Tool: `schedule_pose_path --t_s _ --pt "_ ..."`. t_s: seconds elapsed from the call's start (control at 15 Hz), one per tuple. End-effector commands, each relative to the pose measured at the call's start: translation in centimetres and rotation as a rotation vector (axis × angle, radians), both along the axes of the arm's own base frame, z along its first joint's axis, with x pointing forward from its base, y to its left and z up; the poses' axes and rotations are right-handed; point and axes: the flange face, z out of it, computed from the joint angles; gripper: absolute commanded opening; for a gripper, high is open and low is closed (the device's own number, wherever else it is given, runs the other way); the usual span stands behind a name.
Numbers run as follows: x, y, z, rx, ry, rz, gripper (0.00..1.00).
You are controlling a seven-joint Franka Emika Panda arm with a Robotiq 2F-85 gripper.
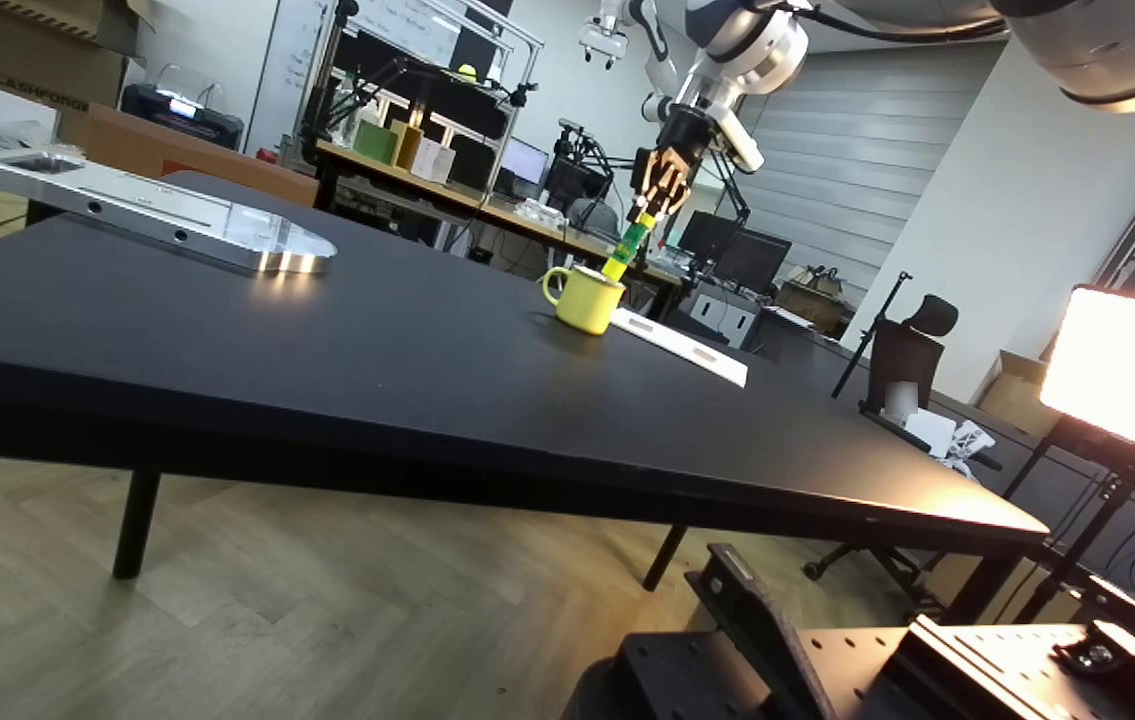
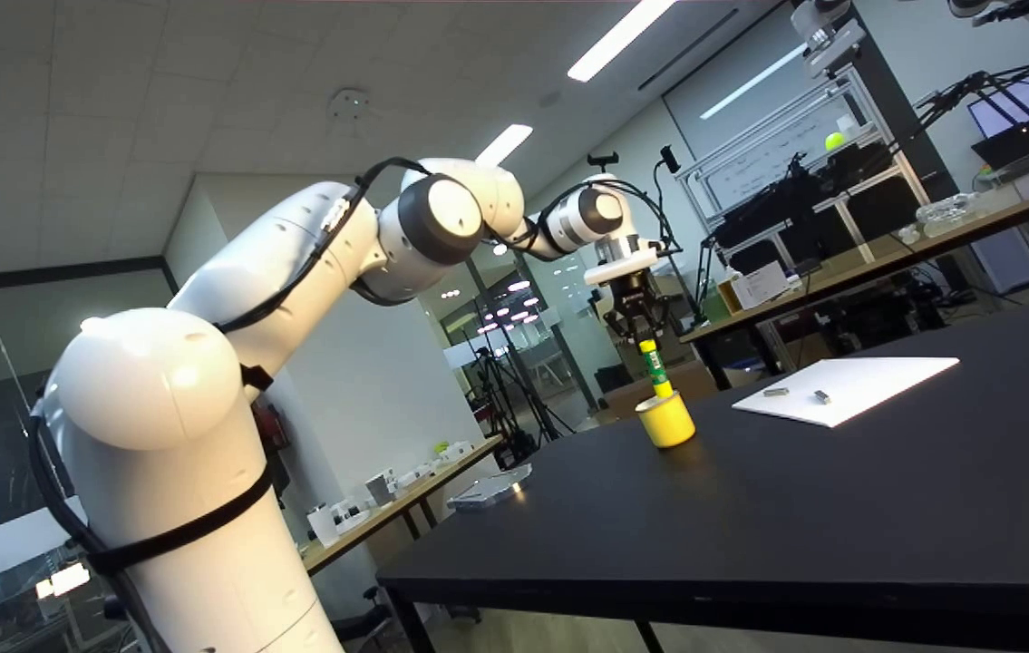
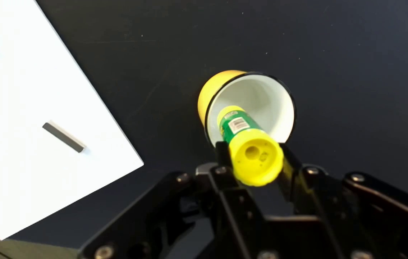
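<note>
one carton (image 1: 32, 58) reads "flashforge"; the claw (image 3: 254, 153) grips a barcoded stick (image 3: 248, 145).

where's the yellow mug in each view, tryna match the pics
In an exterior view, the mug sits just above centre, handle showing.
In an exterior view, the mug sits below and right of centre.
In the wrist view, the mug sits above and right of centre.
Shared landmark: the green-yellow tube at its mouth.
</note>
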Motion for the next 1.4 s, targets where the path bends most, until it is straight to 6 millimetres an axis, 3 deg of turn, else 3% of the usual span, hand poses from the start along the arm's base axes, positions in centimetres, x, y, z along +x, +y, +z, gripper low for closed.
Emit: schedule_pose_path --t_s 0.0,0.27,0.73,1.0,1.33 --pt "-0.9 0.2 4.1 -0.058 -0.008 -0.016 0.09" --pt "-2.3 -0.3 6.1 -0.09 -0.017 -0.012 0.09" --pt "-6.3 -4.0 6.3 -0.103 -0.024 -0.061 0.09" --pt "-9.6 -6.4 4.7 -0.097 0.005 -0.095 0.09" --pt "-14.1 -9.0 1.1 -0.14 0.003 -0.151 0.09"
